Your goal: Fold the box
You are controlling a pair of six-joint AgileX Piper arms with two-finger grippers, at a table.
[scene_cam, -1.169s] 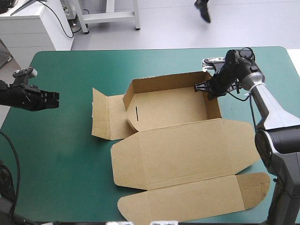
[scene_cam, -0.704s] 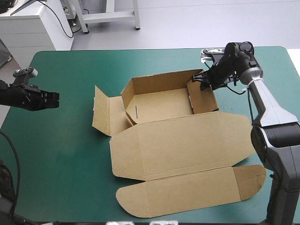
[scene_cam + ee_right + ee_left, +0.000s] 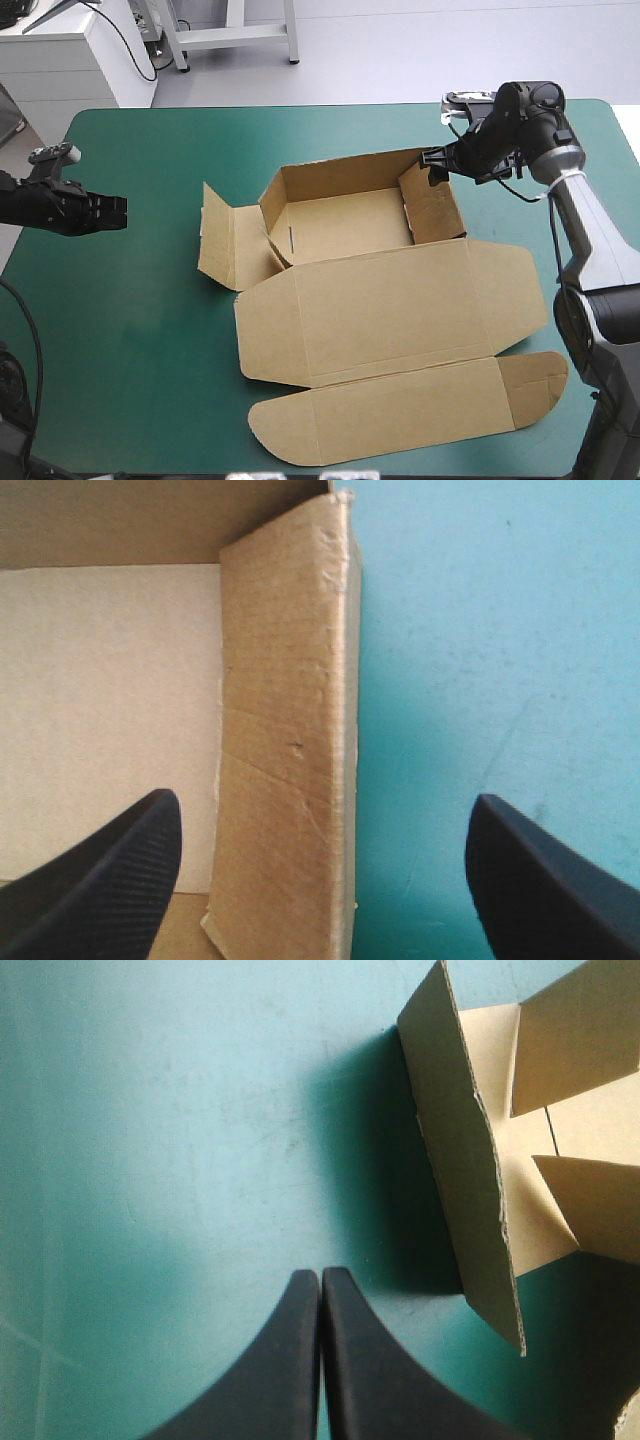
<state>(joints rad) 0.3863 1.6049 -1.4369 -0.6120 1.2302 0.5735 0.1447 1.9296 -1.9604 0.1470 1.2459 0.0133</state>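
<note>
The box (image 3: 345,225) lies in the middle of the counter (image 3: 150,330), partly raised. Its tray sits toward the far side with the back and right walls up. The lid (image 3: 390,310) lies flat toward the near edge, and its rounded tuck flap (image 3: 400,410) ends close to that edge. At the tray's left end the left flap (image 3: 215,240) stands tilted rather than flat.

The right hand (image 3: 437,163) is at the tray's far right corner, by the top of the right wall (image 3: 432,205). From above, its fingers merge with the dark arm, so contact with the board cannot be judged there. In its wrist view the right hand (image 3: 322,800) is spread wide and grips nothing. Only the tips of its fingers (image 3: 110,870) show. The right wall (image 3: 290,730) runs between them, with the tray floor on one side and bare counter (image 3: 480,630) on the other. Neither finger is seen touching the board. The rest of the box is cut off in this view.

The left hand (image 3: 118,208) hovers at the counter's left edge, well apart from the box and empty. In its wrist view the left hand (image 3: 320,1275) has both fingers pressed together into one point over bare counter (image 3: 180,1110). The left flap (image 3: 470,1160) stands ahead and to one side, casting a dark shadow. Only that end of the box shows there. The hand's height above the counter cannot be told.
</note>
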